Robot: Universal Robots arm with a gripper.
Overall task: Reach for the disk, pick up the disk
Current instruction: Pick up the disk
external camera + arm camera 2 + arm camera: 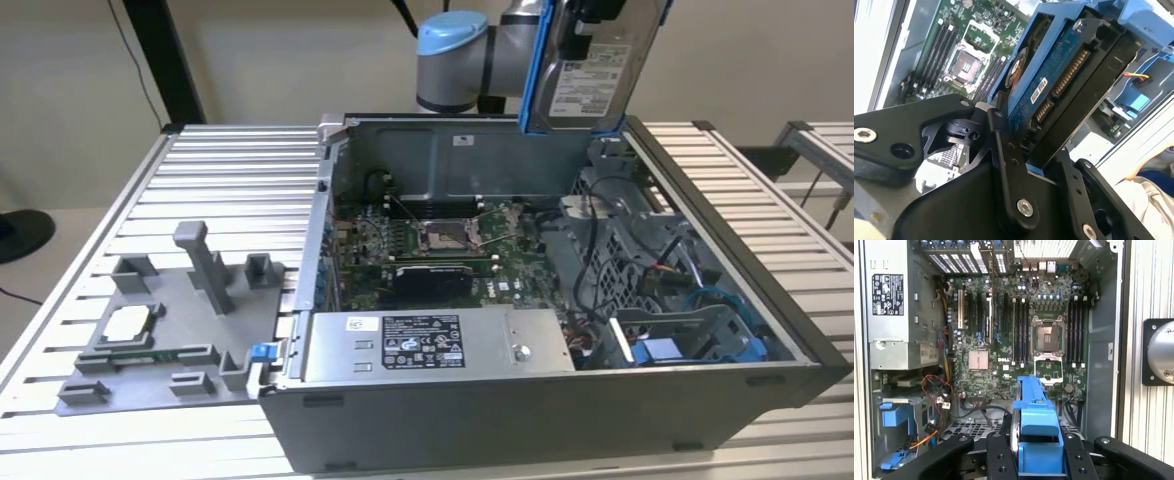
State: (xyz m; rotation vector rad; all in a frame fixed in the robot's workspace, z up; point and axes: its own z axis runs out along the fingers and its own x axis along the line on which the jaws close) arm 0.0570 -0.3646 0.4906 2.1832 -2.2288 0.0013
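The disk (594,70), a silver hard drive with a white label and a blue bracket along its edge, hangs upright above the back wall of the open computer case (694,300). In both wrist views my gripper (1036,452) is shut on the disk (1036,425), one black finger (999,457) on each flat side. The second wrist view shows the disk's blue circuit board and connector (1064,75) rising out of the gripper (1041,162). The motherboard (1024,340) lies well below it.
The case holds a grey power supply (434,345), cables and a blue drive bay (694,340). A grey plastic holder with upright posts (174,310) lies on the slatted table (227,160) at the exterior view's left, a small square chip (127,322) on it.
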